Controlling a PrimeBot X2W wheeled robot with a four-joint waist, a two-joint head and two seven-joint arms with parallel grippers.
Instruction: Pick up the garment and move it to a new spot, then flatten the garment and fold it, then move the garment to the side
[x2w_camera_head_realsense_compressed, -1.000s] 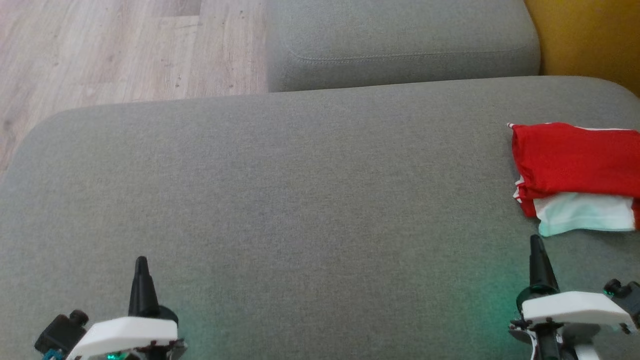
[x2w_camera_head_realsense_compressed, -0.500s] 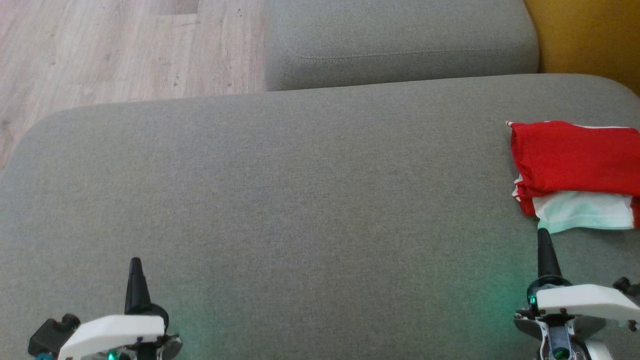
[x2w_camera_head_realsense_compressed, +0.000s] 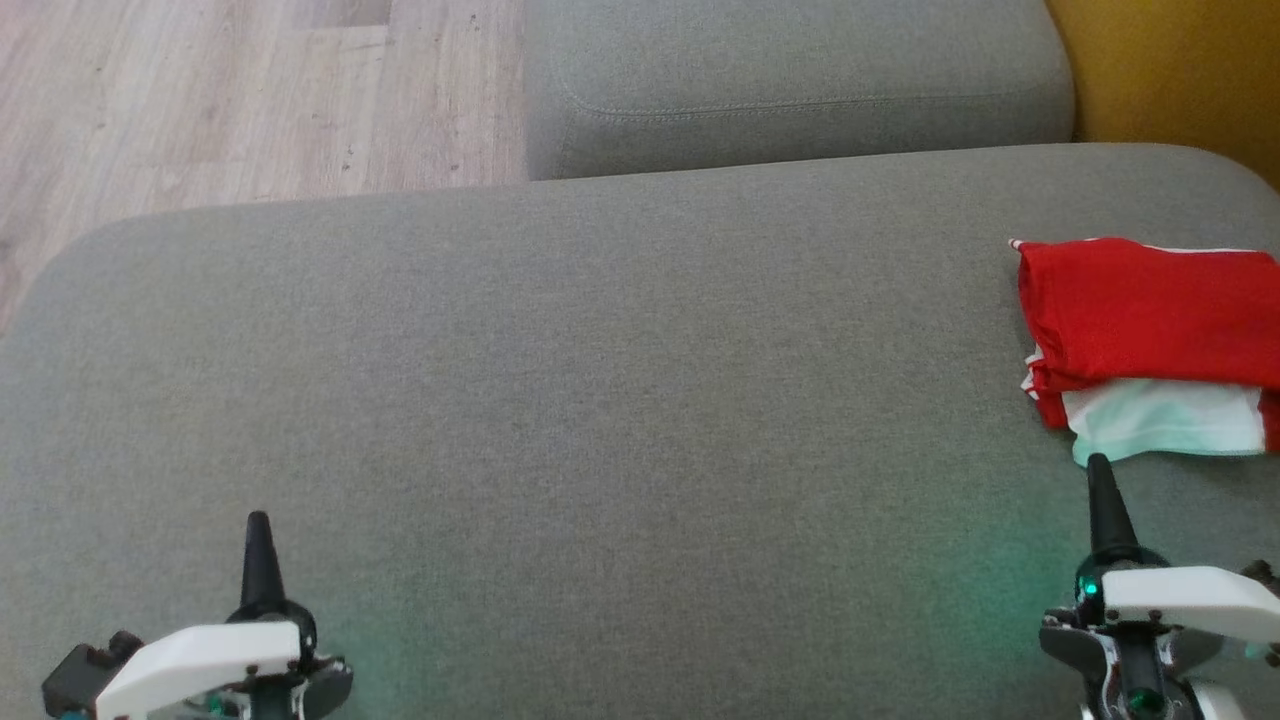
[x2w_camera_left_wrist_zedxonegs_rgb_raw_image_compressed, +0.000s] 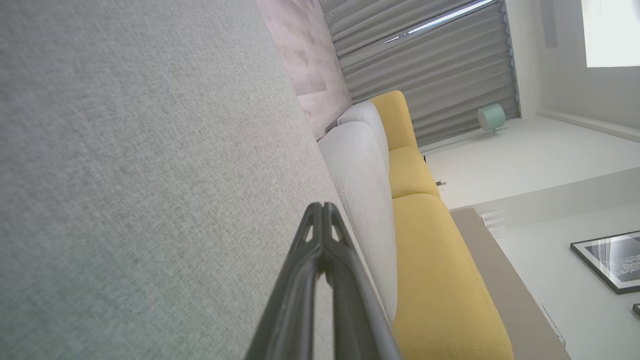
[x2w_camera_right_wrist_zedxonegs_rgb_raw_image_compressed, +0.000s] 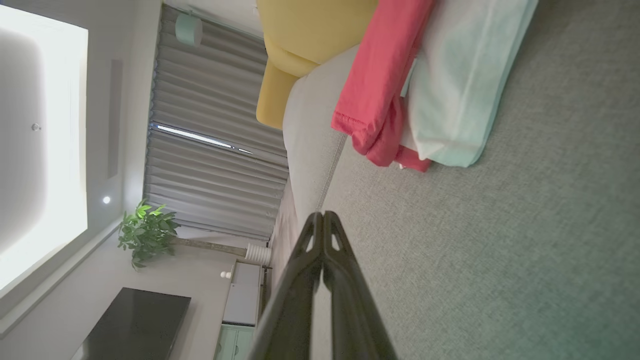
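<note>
While both grippers hung shut with nothing in them, the job looked to me nearly done: the garment (x2w_camera_head_realsense_compressed: 1150, 320) lay folded, red layers over a pale panel, just ahead of the right gripper (x2w_camera_head_realsense_compressed: 1098, 465) and a bit to its right. From that arm's own camera there was a strip of bare cushion (x2w_camera_head_realsense_compressed: 600, 400) between the tips and the nearest hem of the garment (x2w_camera_right_wrist_zedxonegs_rgb_raw_image_compressed: 425, 85), so near but not touching.

Risks as I saw them:
- Right gripper's closed fingers pointed straight at the stack. Any forward creep would have bulldozed the near hem and slid the pale layer out from under the red ones, wrecking the fold.
- If it went for a regrasp, the jaws had to open first. Pinching from that low angle would likely have caught the top layer only, and a lift would have unrolled the rest.
- The garment ran past the right edge of the head camera's picture. Couldn't tell how much cushion was left beyond it, so a push further right might have tipped it off.
- Fingers rode low over the cushion; a dip could have dragged on the weave and jolted the arm.

Left gripper (x2w_camera_head_realsense_compressed: 258, 520) was far off to the left of the garment, tips together over bare cushion; no threat from it.
</note>
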